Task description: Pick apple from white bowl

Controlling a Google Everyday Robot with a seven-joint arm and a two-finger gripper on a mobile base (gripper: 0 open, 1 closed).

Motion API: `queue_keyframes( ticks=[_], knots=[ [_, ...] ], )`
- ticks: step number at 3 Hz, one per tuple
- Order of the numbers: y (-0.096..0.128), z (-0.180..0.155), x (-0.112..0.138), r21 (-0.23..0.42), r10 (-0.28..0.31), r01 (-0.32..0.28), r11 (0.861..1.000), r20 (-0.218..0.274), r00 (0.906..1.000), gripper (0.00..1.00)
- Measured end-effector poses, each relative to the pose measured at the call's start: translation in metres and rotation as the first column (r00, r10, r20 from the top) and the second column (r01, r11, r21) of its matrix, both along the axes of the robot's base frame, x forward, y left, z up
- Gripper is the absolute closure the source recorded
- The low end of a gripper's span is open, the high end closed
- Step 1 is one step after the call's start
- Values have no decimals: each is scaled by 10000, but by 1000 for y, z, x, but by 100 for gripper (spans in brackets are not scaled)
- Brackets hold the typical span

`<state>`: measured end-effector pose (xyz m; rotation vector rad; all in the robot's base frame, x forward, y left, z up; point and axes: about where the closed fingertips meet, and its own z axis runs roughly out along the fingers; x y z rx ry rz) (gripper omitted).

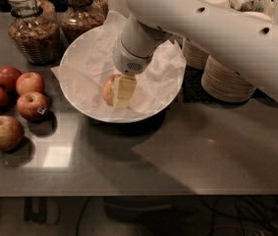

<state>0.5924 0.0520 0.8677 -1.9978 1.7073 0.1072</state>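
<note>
The apple, pale yellow-orange with a reddish blush, lies in the middle of the white bowl on its crumpled white paper liner. My gripper reaches down into the bowl from the upper right. It stands right against the apple's right side and covers that half of it. The thick white arm crosses above the bowl's far right rim and hides part of it.
Several darker red apples lie in a group on the steel counter at the left. Two glass jars stand behind the bowl. Stacks of beige disposable bowls stand at the right, with wrapped utensils behind. The counter's front edge runs near the bottom.
</note>
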Motion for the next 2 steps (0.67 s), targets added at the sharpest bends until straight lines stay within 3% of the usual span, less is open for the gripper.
queue_keyframes(
  ticks=[2],
  knots=[
    [7,-21,-6,-100,289,-293,9995,-424,9987,0]
  ],
)
